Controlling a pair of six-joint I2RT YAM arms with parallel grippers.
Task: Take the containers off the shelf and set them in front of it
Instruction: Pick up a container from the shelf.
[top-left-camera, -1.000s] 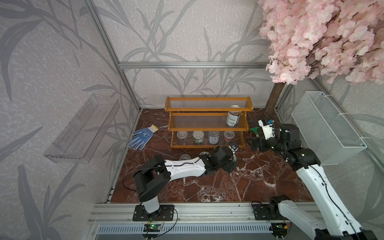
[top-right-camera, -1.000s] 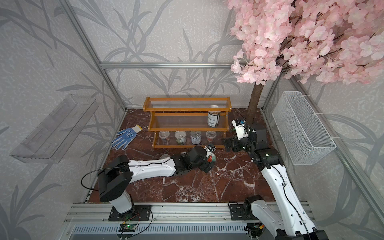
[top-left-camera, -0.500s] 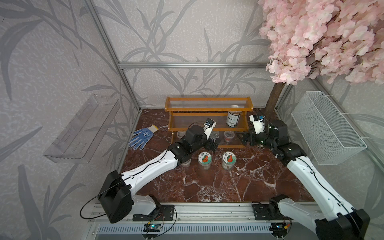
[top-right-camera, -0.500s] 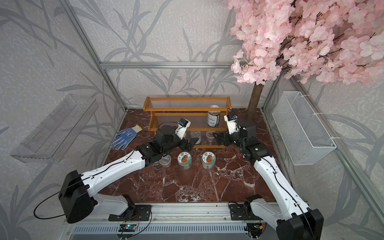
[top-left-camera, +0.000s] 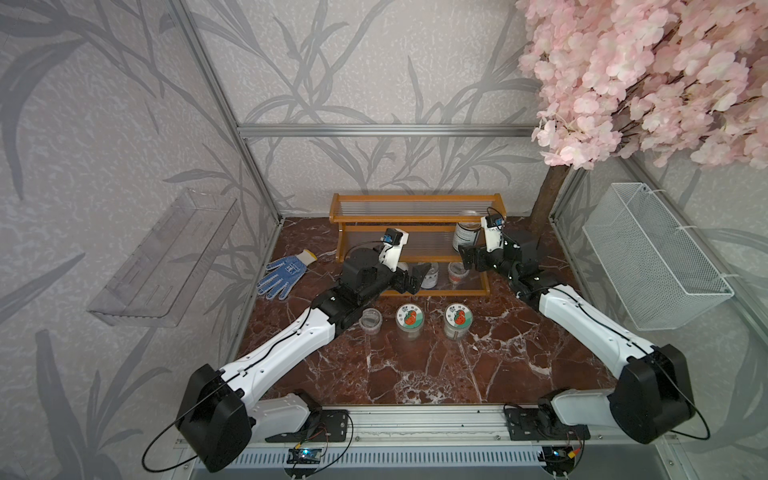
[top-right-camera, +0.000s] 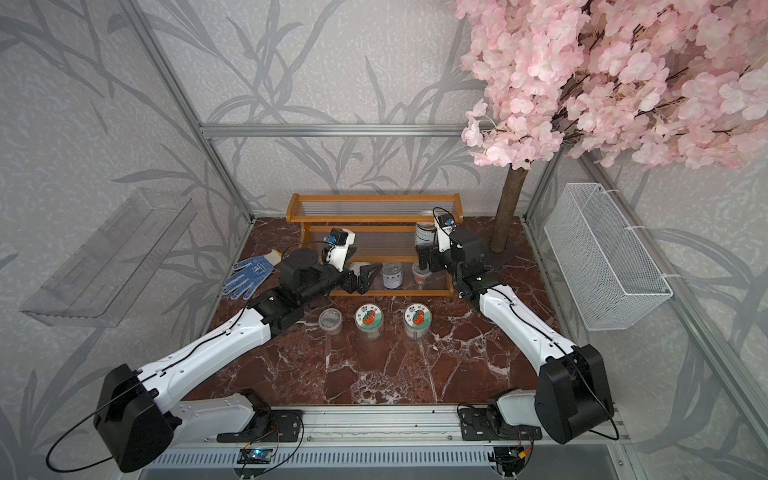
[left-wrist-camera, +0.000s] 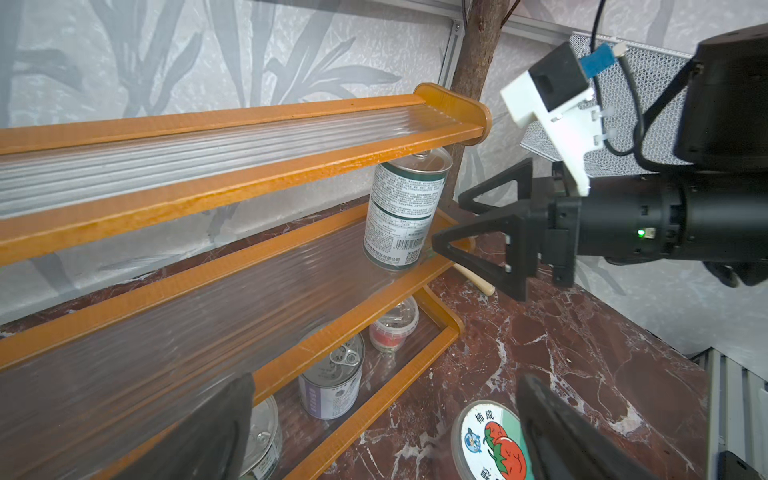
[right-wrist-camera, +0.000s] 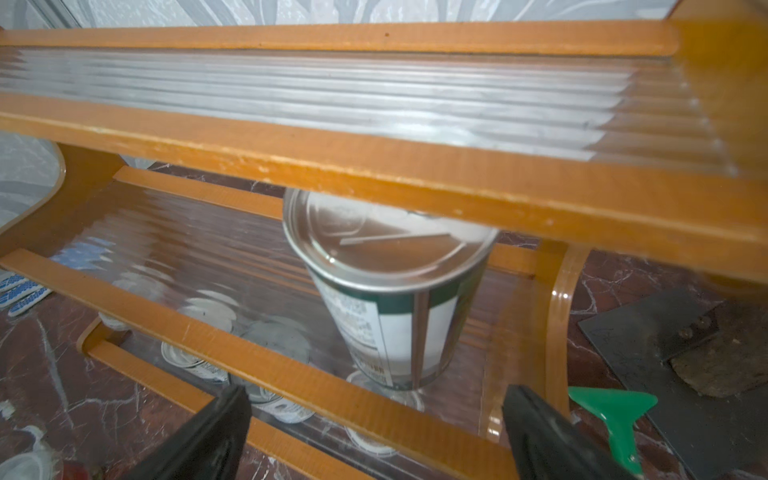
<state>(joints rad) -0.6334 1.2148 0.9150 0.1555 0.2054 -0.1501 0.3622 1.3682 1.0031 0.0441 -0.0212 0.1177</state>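
The orange-brown shelf (top-left-camera: 415, 198) (top-right-camera: 374, 197) stands at the back. A tall labelled tin (top-left-camera: 466, 235) (left-wrist-camera: 405, 208) (right-wrist-camera: 395, 299) is on its middle tier. On the bottom tier are a short pull-tab tin (top-left-camera: 430, 275) (left-wrist-camera: 332, 386), a second tin (left-wrist-camera: 262, 440) and a clear cup (top-left-camera: 456, 272) (left-wrist-camera: 392, 328). Two tomato-lidded jars (top-left-camera: 409, 320) (top-left-camera: 458, 318) and a clear cup (top-left-camera: 370, 321) stand on the floor in front. My left gripper (top-left-camera: 417, 276) (left-wrist-camera: 382, 449) is open in front of the shelf, well above the bottom tier. My right gripper (top-left-camera: 466, 258) (right-wrist-camera: 374, 449) is open just in front of the tall tin.
A blue glove (top-left-camera: 284, 270) lies left of the shelf. A clear acrylic tray (top-left-camera: 166, 257) hangs on the left wall, a white wire basket (top-left-camera: 652, 257) on the right wall. The tree trunk (top-left-camera: 548, 195) stands right of the shelf, with a green tool (right-wrist-camera: 615, 415) near its base.
My left arm rose from the floor, leaving the jars standing, and reached to in front of the shelf, well above the bottom tier. My right gripper swung left from beside the shelf to the tall tin.
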